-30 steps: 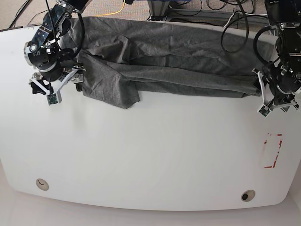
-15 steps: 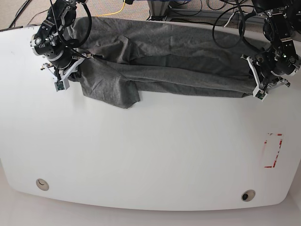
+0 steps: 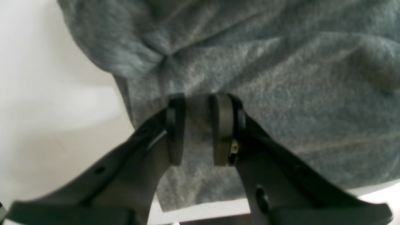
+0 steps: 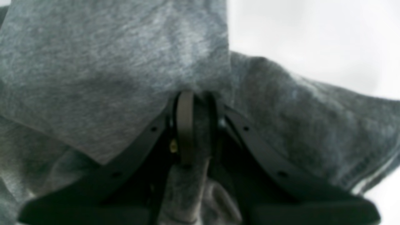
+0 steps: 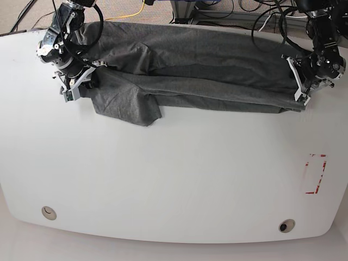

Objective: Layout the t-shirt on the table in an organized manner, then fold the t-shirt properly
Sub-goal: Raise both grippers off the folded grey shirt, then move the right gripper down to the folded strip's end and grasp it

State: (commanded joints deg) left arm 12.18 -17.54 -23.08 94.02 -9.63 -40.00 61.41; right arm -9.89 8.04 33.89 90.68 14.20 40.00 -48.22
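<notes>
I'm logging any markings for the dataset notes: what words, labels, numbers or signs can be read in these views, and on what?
No readable text anywhere.
The t-shirt: plain grey, no print or visible label.
The table: only a red dashed rectangle mark, no letters or numbers.

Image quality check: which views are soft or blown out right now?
Right wrist view: blurred all over, claw and heather-grey cotton t-shirt both soft. Left wrist view: fabric weave mostly readable, claw slightly soft, glossy white tabletop overexposed. Base view: sharp, evenly lit, slight barrel distortion at the table edges.
</notes>
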